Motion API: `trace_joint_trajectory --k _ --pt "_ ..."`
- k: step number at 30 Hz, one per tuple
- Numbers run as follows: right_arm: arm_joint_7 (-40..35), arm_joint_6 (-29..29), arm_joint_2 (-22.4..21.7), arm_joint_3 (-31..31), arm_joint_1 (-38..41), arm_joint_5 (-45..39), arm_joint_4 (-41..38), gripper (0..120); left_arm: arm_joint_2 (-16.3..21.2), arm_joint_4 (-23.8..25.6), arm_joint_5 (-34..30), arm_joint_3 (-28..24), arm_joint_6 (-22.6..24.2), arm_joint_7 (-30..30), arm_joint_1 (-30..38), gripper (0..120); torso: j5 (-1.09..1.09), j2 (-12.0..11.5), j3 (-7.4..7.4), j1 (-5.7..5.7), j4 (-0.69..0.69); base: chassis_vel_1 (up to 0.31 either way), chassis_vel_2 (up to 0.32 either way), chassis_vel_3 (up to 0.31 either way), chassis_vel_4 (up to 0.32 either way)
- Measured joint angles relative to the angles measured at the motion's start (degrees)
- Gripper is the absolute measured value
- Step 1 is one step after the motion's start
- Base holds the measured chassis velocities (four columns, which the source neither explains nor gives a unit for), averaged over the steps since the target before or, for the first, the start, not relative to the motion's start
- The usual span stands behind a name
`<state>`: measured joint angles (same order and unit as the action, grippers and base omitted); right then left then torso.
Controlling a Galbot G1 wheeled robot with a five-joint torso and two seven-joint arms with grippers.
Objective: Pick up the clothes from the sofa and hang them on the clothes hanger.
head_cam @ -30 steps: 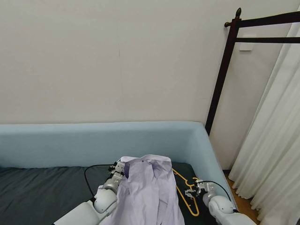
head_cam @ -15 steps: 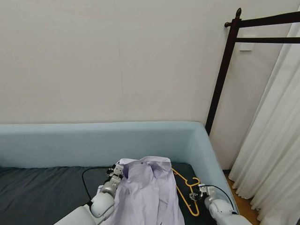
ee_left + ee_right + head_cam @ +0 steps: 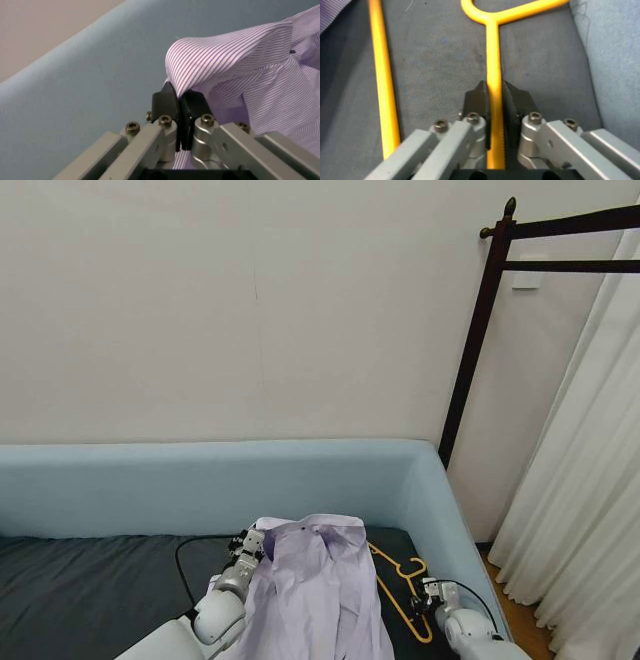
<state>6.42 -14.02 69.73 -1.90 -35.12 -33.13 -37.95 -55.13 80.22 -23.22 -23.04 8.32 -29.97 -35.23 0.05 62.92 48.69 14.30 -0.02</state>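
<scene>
the shirt (image 3: 320, 590) on the sofa (image 3: 200, 480) is pinched in the left end effector (image 3: 177, 98), the yellow hanger (image 3: 492, 56) clamped in the right end effector (image 3: 494, 92); lifting and hanging on the rack (image 3: 477, 330) are judged outstanding.

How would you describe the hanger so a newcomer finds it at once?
Find the pale blue sofa; at its end by the wooden rack lies a lilac shirt, held by the left gripper. Beside it, the hanger sits between the fingers of the right gripper: the only thin yellow frame.
</scene>
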Motion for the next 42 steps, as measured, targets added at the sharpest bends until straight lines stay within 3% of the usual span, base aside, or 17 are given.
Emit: trace_joint_trajectory --k 7,21,27,31,32,35,37,39,42 --pt "1.27 -1.95 0.70 -2.21 0.31 -0.62 1.34 4 0.60 0.27 -0.20 0.23 0.16 0.00 -0.08 0 0.00 0.00 0.00 0.00 0.01 0.000 0.000 0.000 0.000" --pt "-9.47 9.73 -1.51 0.58 1.35 -3.24 -8.83 4 2.26 1.97 -1.26 2.32 0.13 0.14 -2.28 0 0.01 -0.01 0.01 0.01 0.02 0.000 0.000 0.000 0.000" --pt "-12.97 14.02 -3.44 -0.04 -0.79 -3.53 -18.66 4 2.75 2.61 -1.46 3.09 0.16 0.16 -3.09 0 -0.01 -0.01 0.01 0.01 0.00 0.000 0.000 0.000 0.000" --pt "-16.77 19.49 -5.98 -2.87 -9.04 8.41 -28.91 4 2.86 2.86 -2.75 3.34 0.56 0.20 -2.67 0 -0.02 0.00 -0.01 0.01 0.02 0.000 0.000 0.000 0.000" --pt "-16.77 19.49 -5.98 -2.87 -9.04 8.41 -28.91 4 2.86 2.86 -2.75 3.34 0.56 0.20 -2.67 0 -0.02 0.00 -0.01 0.01 0.02 0.000 0.000 0.000 0.000" --pt "-19.00 24.09 -7.43 -6.70 -17.68 19.29 -33.44 4 3.00 3.29 -3.73 3.33 1.01 0.22 -1.84 0 0.01 0.00 0.00 0.00 -0.05 0.000 0.000 0.000 0.000" --pt "-19.25 24.38 -7.67 -7.29 -19.13 20.16 -34.40 4 3.06 3.32 -3.89 3.27 1.08 0.23 -1.69 0 0.00 0.00 -0.01 0.00 -0.05 0.000 0.000 0.000 0.000" --pt "-19.31 26.57 -8.43 -9.61 -24.14 25.74 -37.07 4 3.35 3.59 -4.68 2.92 1.38 0.27 -1.17 0 0.01 0.00 0.00 0.00 0.01 0.000 0.000 0.000 0.000" --pt "-18.97 29.52 -8.66 -11.34 -28.26 32.42 -38.53 4 3.55 3.92 -5.01 2.65 1.63 0.28 -0.78 0 0.00 0.00 -0.01 0.00 0.00 0.000 0.000 0.000 0.000"
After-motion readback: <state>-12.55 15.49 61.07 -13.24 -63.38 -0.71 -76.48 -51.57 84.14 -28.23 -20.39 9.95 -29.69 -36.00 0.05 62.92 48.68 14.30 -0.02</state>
